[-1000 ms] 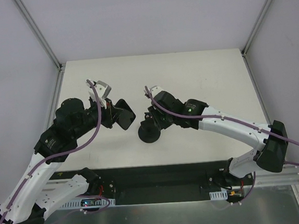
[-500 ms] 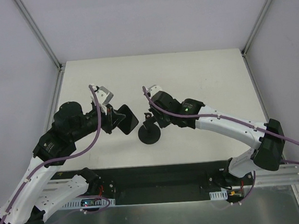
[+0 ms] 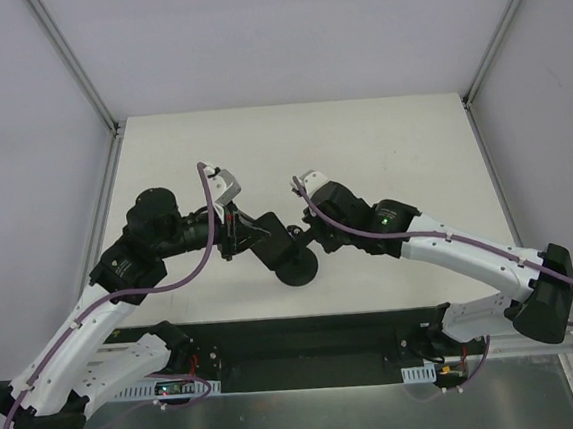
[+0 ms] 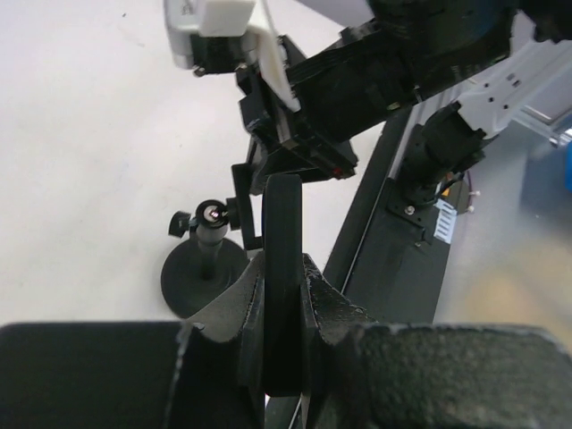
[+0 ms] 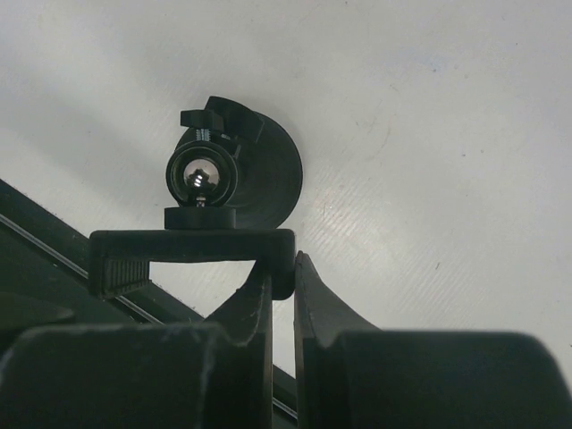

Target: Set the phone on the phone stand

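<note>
Left fingers (image 4: 250, 304): closed flat on the phone (image 4: 282, 223). It stands edge-on between them in the left wrist view, with its far end free and aimed at the stand.
Right fingers (image 5: 308, 286): pinched almost together on one end of the bracket (image 5: 179, 243) at the top of the phone stand (image 3: 296, 264).
Phone position: in the air above the table (image 3: 381, 146), just beside the bracket and not seated in it. From above I cannot tell whether the two already touch.
Stand position: between the two arms. Its disc base (image 5: 268, 165) appears to rest on the table, and a ball joint (image 5: 201, 174) sits under the bracket.
Risk, missed slot: the bracket opening is narrow. If the phone arrives slightly twisted, it likely butts the bracket lip instead of sliding in.
Risk, tipping: the stand is top-heavy on a thin stem. A sideways push from the phone could rock the base or swivel the ball joint, since the right fingers hold only one end of the bracket.
Risk, slipping: the phone is smooth and gripped near one end, so pressing it against the bracket could make it pivot or slide in the left fingers.
Risk, collision: the two sets of fingers work very close together, and the right fingers may block the path into the bracket.
Risk, early release: letting go before the phone is seated probably drops it onto the table.
Containers: no box, bin or tray is in view. The bracket is the only holder here, and nothing sits in it.
</note>
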`<state>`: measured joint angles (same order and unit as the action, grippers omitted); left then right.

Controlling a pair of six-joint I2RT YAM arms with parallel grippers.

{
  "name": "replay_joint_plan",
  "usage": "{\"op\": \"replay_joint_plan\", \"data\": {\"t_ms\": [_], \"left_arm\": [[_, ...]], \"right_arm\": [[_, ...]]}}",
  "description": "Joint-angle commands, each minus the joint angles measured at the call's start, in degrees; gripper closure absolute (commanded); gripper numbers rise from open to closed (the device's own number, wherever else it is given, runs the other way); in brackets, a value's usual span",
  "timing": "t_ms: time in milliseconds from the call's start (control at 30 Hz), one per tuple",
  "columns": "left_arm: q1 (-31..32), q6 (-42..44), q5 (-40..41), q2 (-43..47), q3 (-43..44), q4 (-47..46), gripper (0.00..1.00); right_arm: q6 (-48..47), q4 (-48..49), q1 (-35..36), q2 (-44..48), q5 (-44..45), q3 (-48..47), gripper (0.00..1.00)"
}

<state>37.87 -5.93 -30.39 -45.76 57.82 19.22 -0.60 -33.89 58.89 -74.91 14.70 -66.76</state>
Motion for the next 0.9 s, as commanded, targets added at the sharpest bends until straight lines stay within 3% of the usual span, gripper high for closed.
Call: {"op": "replay_joint_plan", "data": {"t_ms": [0,367,567,867], "left_arm": [[0.0,-1.4,-8.9,-0.2,0.2,-13.2,1.0],[0.0,-9.7,4.7,-0.3,-3.5,-19.0,1.0],[0.0,-4.7,-2.6,-1.4,-2.3,-21.2,1.0],[0.0,-6.4,4.5,-1.9,-3.4,-25.9,1.0]], "right_arm": [[-0.3,3.9,-2.5,3.3,-2.0,0.5,0.99],[2.6,4.2,-3.1,8.3,-0.5,5.7,0.99],[4.6,3.0,-3.7,8.1,-2.6,5.2,0.99],[4.5,4.3,-5.9,10.8,-6.3,8.1,0.99]]}}
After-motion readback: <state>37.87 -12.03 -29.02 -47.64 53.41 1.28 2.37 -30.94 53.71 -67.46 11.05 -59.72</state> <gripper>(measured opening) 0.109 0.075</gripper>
